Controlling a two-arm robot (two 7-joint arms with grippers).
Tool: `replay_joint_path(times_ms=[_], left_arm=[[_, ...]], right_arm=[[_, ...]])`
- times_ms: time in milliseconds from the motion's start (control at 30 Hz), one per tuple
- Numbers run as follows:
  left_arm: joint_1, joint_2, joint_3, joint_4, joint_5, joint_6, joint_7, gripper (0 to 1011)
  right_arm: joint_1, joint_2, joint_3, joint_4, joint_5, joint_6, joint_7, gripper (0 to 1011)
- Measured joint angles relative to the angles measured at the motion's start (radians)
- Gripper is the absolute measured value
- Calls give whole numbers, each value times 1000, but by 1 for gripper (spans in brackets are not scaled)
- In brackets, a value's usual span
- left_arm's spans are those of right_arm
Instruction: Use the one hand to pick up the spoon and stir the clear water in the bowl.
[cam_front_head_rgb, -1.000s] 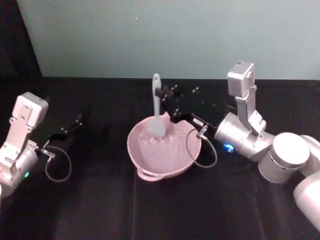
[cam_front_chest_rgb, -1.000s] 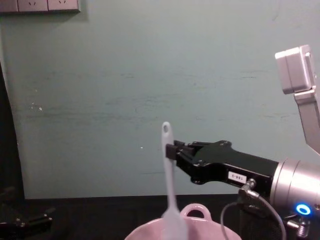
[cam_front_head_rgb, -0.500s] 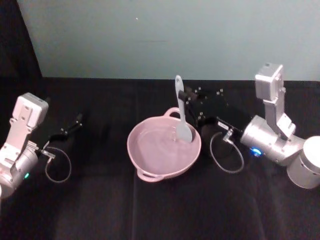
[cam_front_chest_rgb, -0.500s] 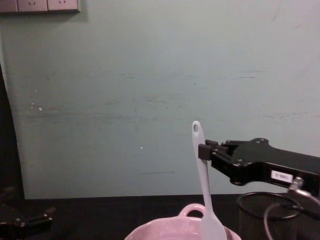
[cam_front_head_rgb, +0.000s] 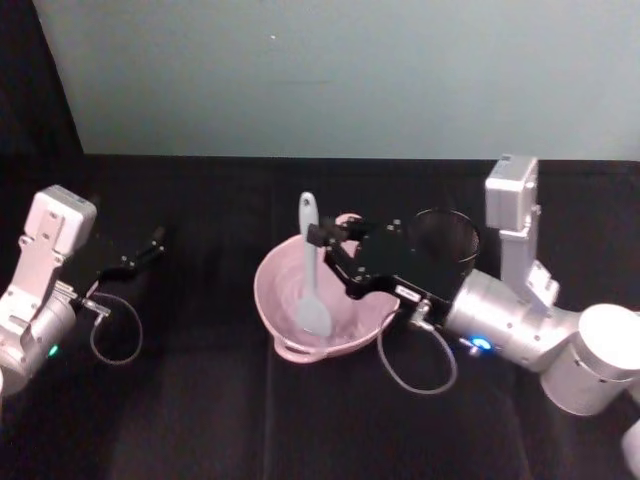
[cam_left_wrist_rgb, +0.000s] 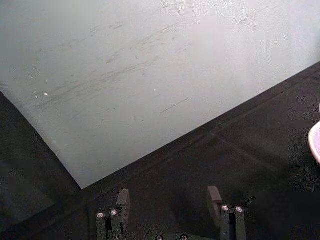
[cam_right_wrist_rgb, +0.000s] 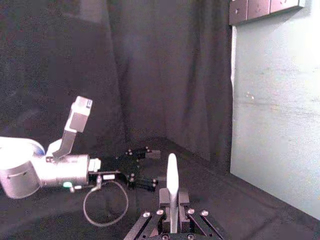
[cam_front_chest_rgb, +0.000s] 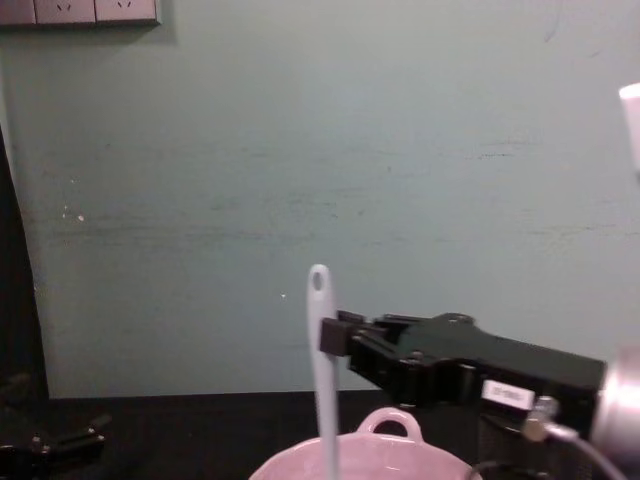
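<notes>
Across the pale-pink bowl (cam_front_head_rgb: 268, 290) at mid-table, the right gripper (cam_front_head_rgb: 318, 235) has swung left and nearer since half a second ago, clamped on the upper handle of the white spoon (cam_front_head_rgb: 309, 270), whose blade dips into the bowl's near part. Stirring looks under way. The next sweep should circle back right with the blade kept low and off the rim, while the left gripper (cam_front_head_rgb: 140, 255) idles at the left, fingers apart.

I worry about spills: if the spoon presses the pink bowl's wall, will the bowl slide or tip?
The bowl looks wide and low, so it probably will not tip. The black cloth under it likely resists sliding. The spoon, held high on its slim handle by the right gripper, may flex before shifting it. The left gripper lies idle, far left.
</notes>
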Motion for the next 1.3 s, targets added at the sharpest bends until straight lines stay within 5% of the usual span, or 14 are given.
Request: replay_joint_path(times_ms=[400,667,1033,1300], left_arm=[[0,0,0,0,0,0,0,1011],[0,0,0,0,0,0,0,1011],[0,0,0,0,0,0,0,1011],[0,0,0,0,0,0,0,1011]], right_arm=[[86,-140,7,197,-116,-125,-85,108],[110,-142,45,251,-171,-156,-137,108],[-7,-61,123,73,-89,-70,-85,108],[-81,-43,127,-33,-8,-5,-51,107]])
